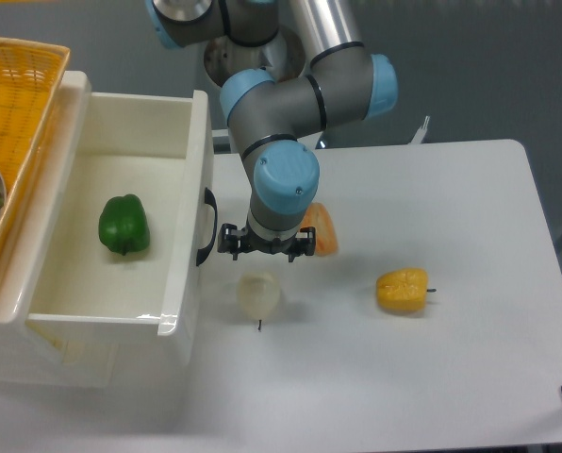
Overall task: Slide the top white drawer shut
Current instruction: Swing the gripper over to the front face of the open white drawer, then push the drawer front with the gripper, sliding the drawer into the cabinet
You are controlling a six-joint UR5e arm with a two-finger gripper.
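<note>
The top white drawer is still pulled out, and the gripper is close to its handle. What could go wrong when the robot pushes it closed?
1. The gripper hangs just right of the black handle; an off-centre push could skew the top white drawer.
2. The pale onion-like item lies right below the gripper and could be knocked.
3. The green pepper inside may roll.
</note>
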